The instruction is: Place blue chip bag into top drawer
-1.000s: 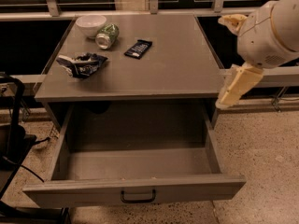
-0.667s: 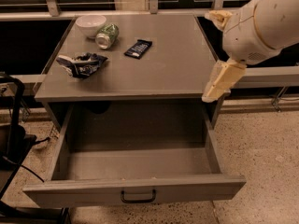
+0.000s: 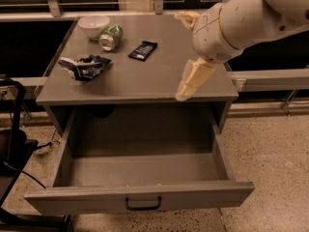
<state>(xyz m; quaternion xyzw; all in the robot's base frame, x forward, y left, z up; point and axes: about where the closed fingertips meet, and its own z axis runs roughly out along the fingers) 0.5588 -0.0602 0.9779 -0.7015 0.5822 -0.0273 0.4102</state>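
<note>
The blue chip bag (image 3: pixel 85 66) lies crumpled on the left part of the grey cabinet top (image 3: pixel 145 79). The top drawer (image 3: pixel 140 197) is pulled fully out below, its inside bare, with a small black handle (image 3: pixel 143 204) at the centre of its front. My gripper (image 3: pixel 182 56) hangs over the right part of the cabinet top, far right of the bag. It is open and holds nothing. One cream finger (image 3: pixel 194 77) points down toward the cabinet's front edge.
A white bowl (image 3: pixel 93 25), a green can (image 3: pixel 110 36) on its side and a flat dark bar packet (image 3: pixel 143 50) lie at the back of the top. Black equipment and cables (image 3: pixel 14 144) stand left of the drawer. A rail runs behind the cabinet.
My arm has swung left, from beside the cabinet's right edge to over the right part of its top. The bag and drawer have not moved.
</note>
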